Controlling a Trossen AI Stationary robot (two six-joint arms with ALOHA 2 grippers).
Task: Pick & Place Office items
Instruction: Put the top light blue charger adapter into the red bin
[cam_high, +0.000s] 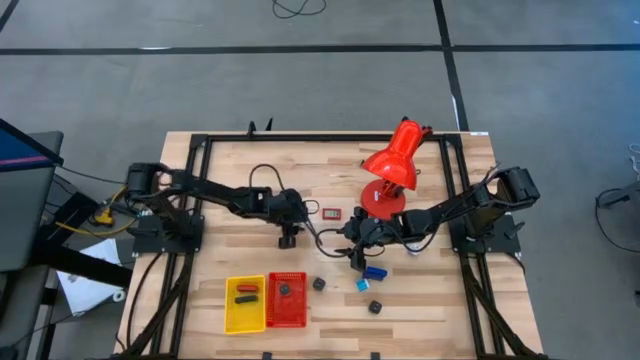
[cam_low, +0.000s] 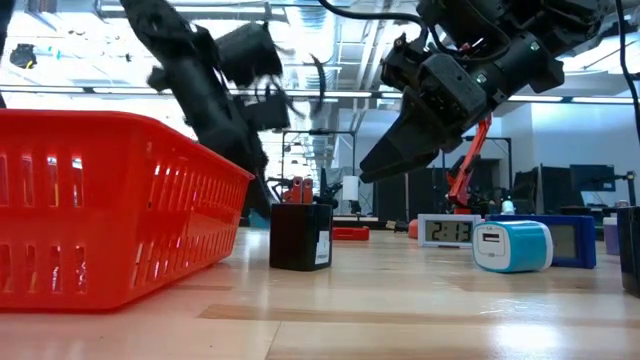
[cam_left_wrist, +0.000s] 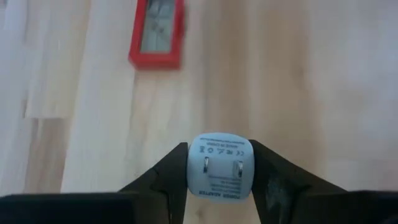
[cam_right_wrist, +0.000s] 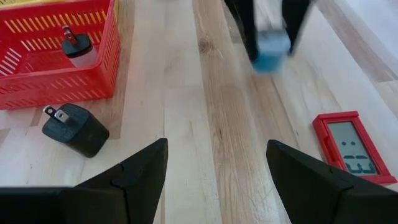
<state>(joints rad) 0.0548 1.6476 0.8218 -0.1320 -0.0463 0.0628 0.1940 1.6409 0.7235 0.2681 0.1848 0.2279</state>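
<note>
Office items: partly sorted, I reckon. Nearest me, yellow tray (cam_high: 245, 315) holds two pieces, red basket (cam_high: 287, 312) one adapter (cam_right_wrist: 77, 45). Loose on the counter (cam_high: 420, 310): black cubes (cam_high: 319, 284), blue pieces (cam_high: 374, 272), red clock (cam_high: 332, 213). Farther back, left gripper (cam_left_wrist: 219, 163) fingers clamp a light-blue charger (cam_left_wrist: 219, 167) off the counter; right gripper (cam_right_wrist: 216, 158) hovers, fingers spread, empty. Most still left.
</note>
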